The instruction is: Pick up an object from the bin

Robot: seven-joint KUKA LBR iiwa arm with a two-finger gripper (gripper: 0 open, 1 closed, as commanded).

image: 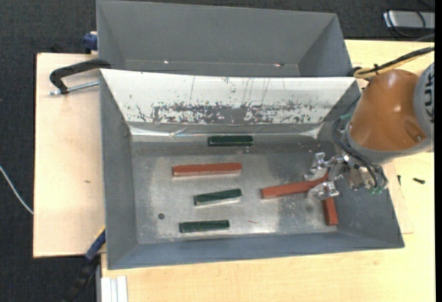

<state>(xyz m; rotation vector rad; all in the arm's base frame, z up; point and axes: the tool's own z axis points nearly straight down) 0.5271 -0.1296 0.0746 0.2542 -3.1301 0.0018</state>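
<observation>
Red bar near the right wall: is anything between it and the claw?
Nothing visible. The claw sits at the right end of the red bar; a short red piece lies beside that end, not on it.

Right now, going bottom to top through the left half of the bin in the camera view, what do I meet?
Lowest dark green flat bar → middle dark green flat bar → long red flat bar → dark green flat bar by the back wall.

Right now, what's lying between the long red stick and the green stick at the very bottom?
In the camera view, another green stick lies there, slightly tilted, touching neither the long red stick nor the bottom green stick.
</observation>
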